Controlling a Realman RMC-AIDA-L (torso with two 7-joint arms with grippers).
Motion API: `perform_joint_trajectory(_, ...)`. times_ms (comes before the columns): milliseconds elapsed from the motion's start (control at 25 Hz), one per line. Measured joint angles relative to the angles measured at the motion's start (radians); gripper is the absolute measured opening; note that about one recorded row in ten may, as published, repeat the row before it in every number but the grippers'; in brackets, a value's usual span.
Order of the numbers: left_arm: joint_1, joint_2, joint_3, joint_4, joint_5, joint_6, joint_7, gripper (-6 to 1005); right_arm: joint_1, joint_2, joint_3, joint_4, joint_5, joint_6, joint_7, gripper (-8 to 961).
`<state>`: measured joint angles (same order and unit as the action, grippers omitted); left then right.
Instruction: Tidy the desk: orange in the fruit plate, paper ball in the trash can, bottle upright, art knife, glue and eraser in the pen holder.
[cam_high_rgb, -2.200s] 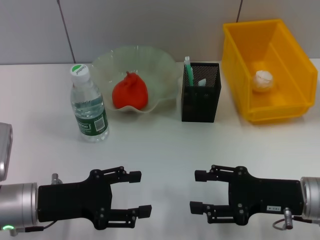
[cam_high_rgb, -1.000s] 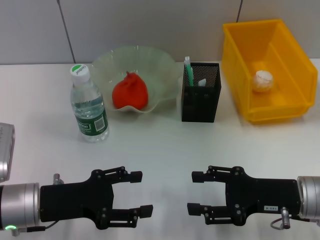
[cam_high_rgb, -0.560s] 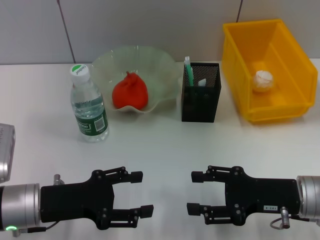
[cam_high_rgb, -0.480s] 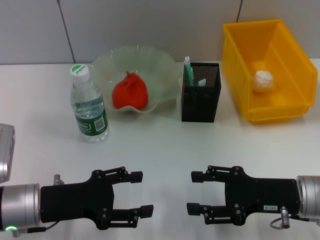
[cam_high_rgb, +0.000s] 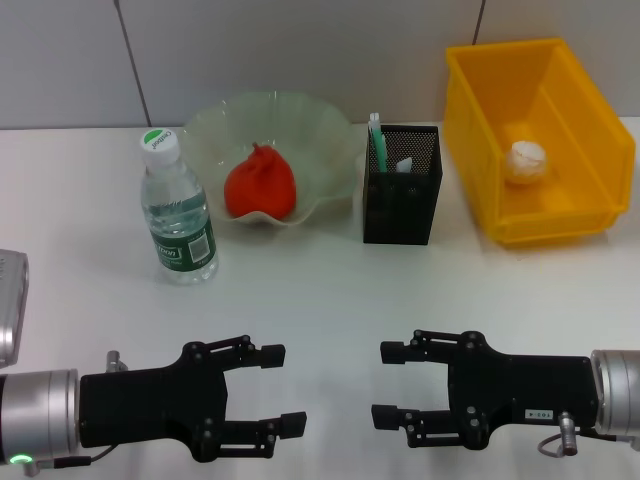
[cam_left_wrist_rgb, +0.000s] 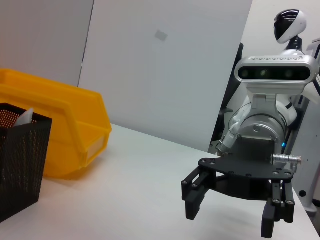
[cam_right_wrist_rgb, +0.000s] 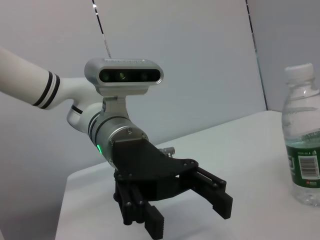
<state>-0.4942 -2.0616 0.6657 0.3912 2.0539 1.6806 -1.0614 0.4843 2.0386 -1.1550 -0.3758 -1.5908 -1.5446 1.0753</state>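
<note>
The clear bottle (cam_high_rgb: 178, 210) with a white cap stands upright at the left; it also shows in the right wrist view (cam_right_wrist_rgb: 303, 145). The orange (cam_high_rgb: 260, 185) lies in the pale green fruit plate (cam_high_rgb: 300, 115). The black mesh pen holder (cam_high_rgb: 402, 185) holds a green-and-white stick and a white item; it also shows in the left wrist view (cam_left_wrist_rgb: 17, 160). The paper ball (cam_high_rgb: 527, 162) lies in the yellow bin (cam_high_rgb: 575, 215). My left gripper (cam_high_rgb: 282, 388) and right gripper (cam_high_rgb: 388, 383) are open and empty, facing each other low over the table's front.
The white table (cam_high_rgb: 320, 290) is bounded by a grey wall at the back. The left wrist view shows my right gripper (cam_left_wrist_rgb: 230, 217) and the yellow bin (cam_left_wrist_rgb: 65, 130). The right wrist view shows my left gripper (cam_right_wrist_rgb: 187, 217).
My right gripper has drifted slightly toward the left gripper. Nothing else has moved.
</note>
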Motion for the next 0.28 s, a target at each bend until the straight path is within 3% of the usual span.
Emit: perform_joint_trajectory(280,0.0,0.0,0.0,0.0,0.002,0.002,0.0,836,0.0,0.0,0.0,0.0,0.0,0.0,0.001,758)
